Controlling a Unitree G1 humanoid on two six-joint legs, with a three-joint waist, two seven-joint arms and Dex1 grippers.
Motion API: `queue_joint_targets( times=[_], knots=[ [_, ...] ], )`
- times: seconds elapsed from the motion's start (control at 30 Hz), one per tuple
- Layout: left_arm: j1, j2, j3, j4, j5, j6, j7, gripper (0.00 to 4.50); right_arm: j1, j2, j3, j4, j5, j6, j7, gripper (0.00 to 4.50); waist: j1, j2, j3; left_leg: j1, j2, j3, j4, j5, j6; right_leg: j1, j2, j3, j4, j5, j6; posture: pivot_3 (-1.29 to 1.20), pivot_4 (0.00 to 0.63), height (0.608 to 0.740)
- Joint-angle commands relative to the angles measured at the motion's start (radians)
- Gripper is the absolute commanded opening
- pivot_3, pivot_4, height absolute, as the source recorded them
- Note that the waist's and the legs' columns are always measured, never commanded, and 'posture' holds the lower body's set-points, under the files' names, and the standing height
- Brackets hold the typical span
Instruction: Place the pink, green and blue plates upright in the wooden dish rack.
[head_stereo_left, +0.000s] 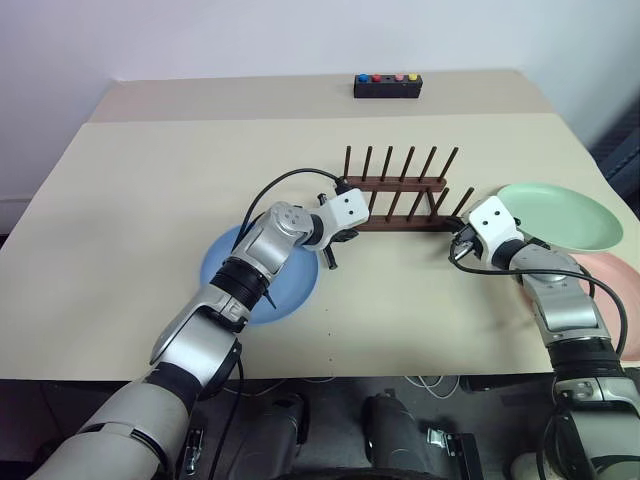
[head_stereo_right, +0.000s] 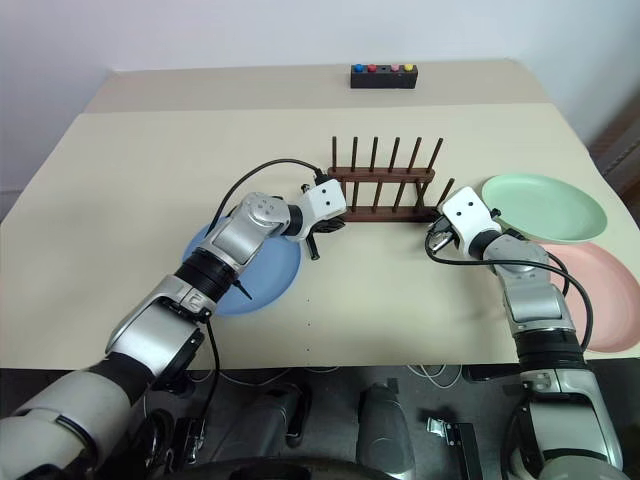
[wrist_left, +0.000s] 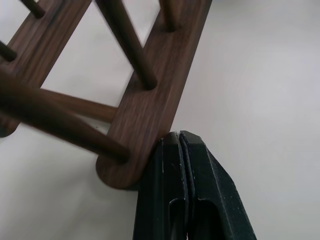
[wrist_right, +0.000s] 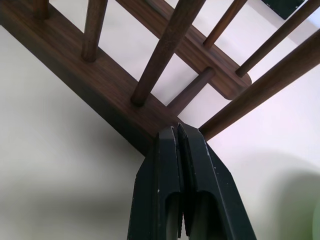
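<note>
I see a beige desk (head_stereo_left: 120, 230) before a white wall, with the wooden dish rack (head_stereo_left: 400, 190) at its middle as my landmark. Left of the rack, the blue plate (head_stereo_left: 225, 265) lies flat under my left arm. The left gripper (wrist_left: 182, 145), fingers clenched on nothing, touches the rack's left end. The right gripper (wrist_right: 177, 135), likewise clenched empty, presses the rack's right end. Right of the rack lie the green plate (head_stereo_left: 560, 215) and the pink plate (head_stereo_left: 615, 275), flat.

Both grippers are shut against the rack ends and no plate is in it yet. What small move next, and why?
Probably a short joint nudge to square the rack. The left gripper and right gripper, both shut, sit at its near rail's ends; blue plate, green plate and pink plate lie flat.
</note>
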Motion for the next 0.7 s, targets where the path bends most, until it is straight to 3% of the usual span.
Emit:
queue_joint_targets(
  times=[0.03,0.17,0.33,0.47,0.7],
  knots=[
    [-0.017,0.000,0.022,-0.041,0.005,-0.008,-0.006,0.00,0.013,-0.010,-0.071,-0.115,0.105,0.037,0.052,0.06,0.000,0.000,0.000,0.000,0.000,0.000,0.000,0.000,0.000,0.000,0.000,0.000,0.000,0.000,0.000,0.00,0.150,0.740],
    [-0.013,-0.003,0.018,-0.046,0.008,-0.010,-0.006,0.00,0.087,-0.050,-0.078,-0.200,0.141,0.089,0.122,0.06,0.002,0.000,0.000,0.000,0.000,0.000,0.000,0.000,0.000,0.000,0.000,0.000,0.000,0.000,0.000,0.00,0.150,0.740],
    [-0.014,-0.005,0.018,-0.040,0.010,-0.015,-0.007,0.00,0.115,-0.084,-0.016,-0.174,0.048,0.075,0.112,0.06,0.000,0.000,0.000,0.000,0.000,0.001,0.000,-0.001,0.001,0.000,0.000,0.001,0.000,0.000,0.001,0.00,0.150,0.740],
    [-0.015,-0.004,0.020,-0.040,0.013,-0.015,-0.012,0.00,0.044,-0.056,-0.035,-0.081,-0.003,0.020,-0.003,0.06,-0.003,0.000,0.000,0.000,0.000,0.002,0.000,-0.001,0.001,-0.001,0.000,0.002,0.000,0.001,0.001,0.00,0.150,0.740],
    [-0.016,-0.003,0.025,-0.032,0.019,-0.018,-0.013,0.00,0.005,-0.033,-0.006,-0.020,-0.020,-0.013,-0.025,0.06,0.002,0.000,0.000,0.000,0.000,0.003,0.000,-0.001,0.001,-0.001,0.000,0.003,0.000,0.001,0.001,0.00,0.150,0.740]
  ],
)
